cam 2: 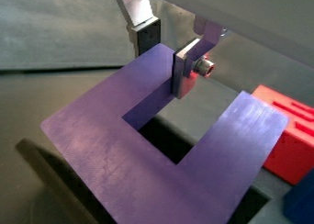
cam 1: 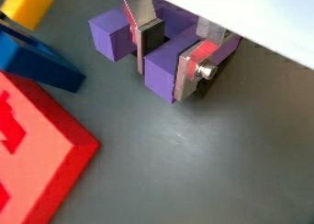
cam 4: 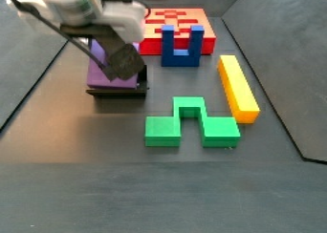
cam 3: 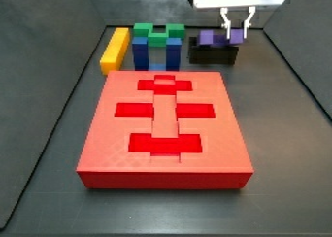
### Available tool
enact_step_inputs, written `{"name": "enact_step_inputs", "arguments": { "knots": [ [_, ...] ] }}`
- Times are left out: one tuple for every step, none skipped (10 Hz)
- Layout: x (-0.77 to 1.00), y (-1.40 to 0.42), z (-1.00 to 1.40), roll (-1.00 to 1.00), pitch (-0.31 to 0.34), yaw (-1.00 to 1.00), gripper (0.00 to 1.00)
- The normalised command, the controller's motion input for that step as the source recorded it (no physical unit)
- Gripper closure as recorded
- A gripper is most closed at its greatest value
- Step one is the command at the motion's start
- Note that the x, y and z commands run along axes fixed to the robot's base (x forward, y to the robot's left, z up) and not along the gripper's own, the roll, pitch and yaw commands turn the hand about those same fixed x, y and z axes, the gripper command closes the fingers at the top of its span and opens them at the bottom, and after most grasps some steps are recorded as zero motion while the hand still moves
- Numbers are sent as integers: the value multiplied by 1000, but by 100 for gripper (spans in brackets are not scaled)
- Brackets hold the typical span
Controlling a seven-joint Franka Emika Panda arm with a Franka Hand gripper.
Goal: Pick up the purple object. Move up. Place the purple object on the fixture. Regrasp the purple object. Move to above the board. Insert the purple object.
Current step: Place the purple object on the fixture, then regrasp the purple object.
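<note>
- Purple object (cam 2: 147,136) sits on the fixture (cam 3: 215,56), beside the board (cam 3: 165,124).
- Gripper (cam 1: 172,58) clamps one prong, fingers (cam 1: 190,70) pressed against it.

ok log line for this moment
gripper: straddling one prong, jaws closed on it | purple object: on fixture | board: slots empty

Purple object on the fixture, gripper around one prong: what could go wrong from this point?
1. In a wrist view the gripper straddles only one prong of the purple object, so an off-centre grasp could let the block swing when lifted.
2. The fixture may lift or shift if the block binds in it.
3. The blue block stands on the way to the board; a low carry might clip it.
</note>
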Motion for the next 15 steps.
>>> {"name": "enact_step_inputs", "arguments": {
  "knots": [
    [0, 0, -71, -11, 0, 0, 100],
    [-54, 0, -186, 0, -26, 63, 100],
    [0, 0, 0, 0, 0, 0, 0],
    [0, 0, 66, 157, 0, 46, 0],
    [0, 0, 346, 237, -6, 157, 0],
    [-51, 0, 874, 134, -414, 251, 0],
    [0, -131, 997, 271, -591, 234, 0],
    [-49, -294, 840, 703, -534, 154, 0],
    [-140, -409, 271, 1000, -429, 29, 0],
    [-6, -314, 117, 1000, -440, 29, 0],
    [0, -194, 120, 1000, -543, 317, 0],
    [51, -83, 77, 1000, -486, 494, 0],
    [134, -103, 114, 1000, -457, 423, 0],
    [503, -174, 180, 1000, -320, 137, 0],
    [514, -211, 46, 1000, 0, 0, 0]
  ]
}}
